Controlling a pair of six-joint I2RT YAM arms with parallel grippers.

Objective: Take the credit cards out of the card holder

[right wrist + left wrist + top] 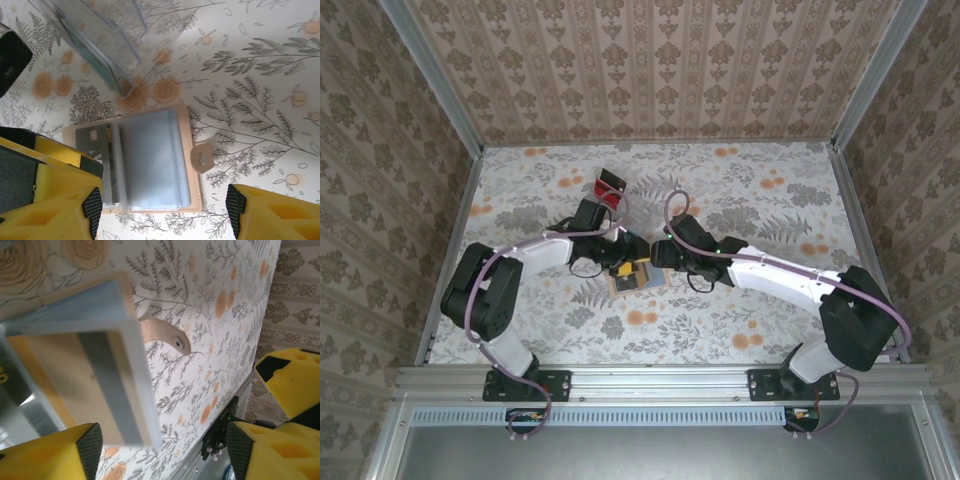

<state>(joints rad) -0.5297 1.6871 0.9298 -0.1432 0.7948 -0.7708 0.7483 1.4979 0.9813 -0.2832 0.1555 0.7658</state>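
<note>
The card holder [150,165] lies open on the floral table, tan with blue-grey pockets and a snap tab [202,157] on its right edge. A dark grey credit card [92,150] sits in its left page; the middle pocket leaf looks blurred. My right gripper [164,210] hovers open over the holder's near edge, nothing between its fingers. In the left wrist view the card holder [95,375] looms close, with an orange-yellow card edge [42,385] under a pocket. My left gripper [164,447] is open beside its corner. From above, both grippers meet at the card holder [645,282].
A clear plastic tiered stand [100,35] with a teal card [107,70] stands just beyond the holder. A red-and-black card [610,187] lies farther back on the left. Aluminium rails [650,380] frame the table, and patterned walls surround it.
</note>
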